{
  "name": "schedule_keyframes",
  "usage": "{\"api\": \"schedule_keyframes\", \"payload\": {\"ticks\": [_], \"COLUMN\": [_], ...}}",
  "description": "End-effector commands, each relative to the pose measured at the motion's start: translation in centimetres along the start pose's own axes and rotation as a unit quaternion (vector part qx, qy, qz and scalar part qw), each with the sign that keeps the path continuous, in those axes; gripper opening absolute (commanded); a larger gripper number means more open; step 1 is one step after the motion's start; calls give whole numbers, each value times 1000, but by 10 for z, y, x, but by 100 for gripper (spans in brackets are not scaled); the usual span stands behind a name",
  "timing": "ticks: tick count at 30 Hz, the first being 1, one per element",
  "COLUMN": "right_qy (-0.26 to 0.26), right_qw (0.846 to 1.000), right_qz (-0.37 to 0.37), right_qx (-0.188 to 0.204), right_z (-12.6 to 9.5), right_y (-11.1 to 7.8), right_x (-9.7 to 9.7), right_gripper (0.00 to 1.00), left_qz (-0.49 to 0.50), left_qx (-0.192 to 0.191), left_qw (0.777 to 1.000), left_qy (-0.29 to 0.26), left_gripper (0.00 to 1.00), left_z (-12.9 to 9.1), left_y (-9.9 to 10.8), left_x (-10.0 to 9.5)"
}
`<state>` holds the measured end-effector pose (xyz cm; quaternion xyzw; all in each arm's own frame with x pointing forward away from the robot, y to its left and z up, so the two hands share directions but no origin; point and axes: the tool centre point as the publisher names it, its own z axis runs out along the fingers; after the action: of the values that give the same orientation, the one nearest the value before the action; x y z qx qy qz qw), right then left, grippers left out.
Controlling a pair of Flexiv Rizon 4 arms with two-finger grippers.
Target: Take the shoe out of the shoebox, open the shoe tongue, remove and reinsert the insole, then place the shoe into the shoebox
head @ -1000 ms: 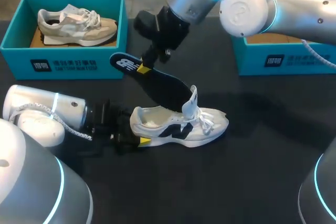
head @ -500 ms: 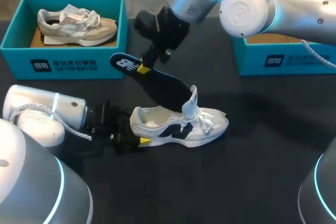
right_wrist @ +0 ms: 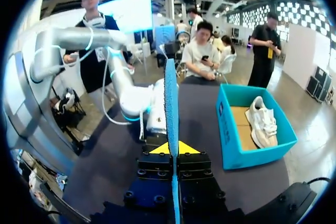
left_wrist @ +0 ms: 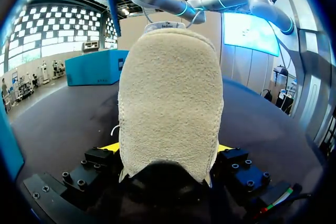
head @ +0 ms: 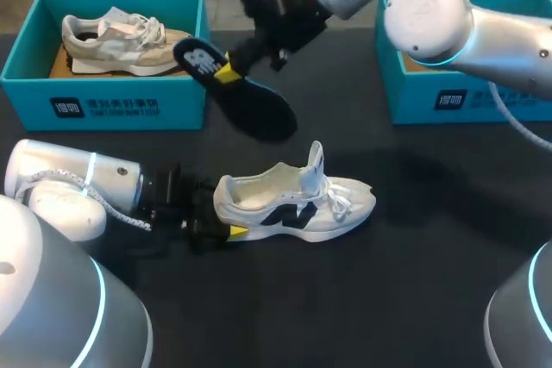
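At the worktop's (head: pixel 414 282) far left corner, the left shoebox (head: pixel 103 105) holds a beige shoe (head: pixel 125 40), just as it did a second ago. Nearer the front, the left tool (head: pixel 222 223) has not shifted. It is clamped on the heel of the white shoe (head: pixel 293 204), with a yellow tip on each side of the heel collar in the left wrist view. The shoe lies on its sole near the middle of the worktop, toe toward the right edge and tongue pulled upright.

The change is in the insole (head: pixel 246 96). A second ago its front end was still tucked inside the shoe. Now it hangs wholly clear in the air, carried back toward the far edge, just beside the left shoebox's right wall. The right tool (head: pixel 226 68) is closed on its heel end, pinching the thin edge between both fingers.

So the removal step looks complete. What remains, in my judgement, is feeding the insole back in toe-first while the left tool steadies the heel, then boxing the shoe, probably in the right shoebox (head: pixel 466 96) at the far right.
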<state>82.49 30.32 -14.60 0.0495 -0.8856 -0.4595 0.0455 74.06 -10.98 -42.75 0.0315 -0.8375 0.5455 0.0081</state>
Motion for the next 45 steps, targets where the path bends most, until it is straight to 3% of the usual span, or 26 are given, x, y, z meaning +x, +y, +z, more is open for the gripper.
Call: {"api": "schedule_keyframes", "payload": {"ticks": [1, 13, 23, 29, 45], "right_qy": [3, 25, 32, 32, 34], "right_qw": [999, 994, 979, 979, 978], "right_qz": [-4, 18, 41, 40, 37], "right_qx": [-52, -107, -196, -198, -203], "right_z": [-21, -55, -77, -80, -80], "right_y": [7, 47, 74, 81, 80], "right_x": [12, 35, 68, 80, 80], "right_gripper": [0, 0, 0, 0, 0], "left_qz": [0, 0, 0, 0, 0], "left_qx": [-1, -1, -1, -1, -1], "left_qw": [1000, 1000, 1000, 1000, 1000], "left_qy": [0, 0, 0, 0, 0], "left_gripper": [0, 0, 0, 0, 0], "left_z": [3, 3, 3, 3, 3], "left_y": [4, 4, 4, 4, 4], "left_x": [-1, -1, -1, -1, -1]}}
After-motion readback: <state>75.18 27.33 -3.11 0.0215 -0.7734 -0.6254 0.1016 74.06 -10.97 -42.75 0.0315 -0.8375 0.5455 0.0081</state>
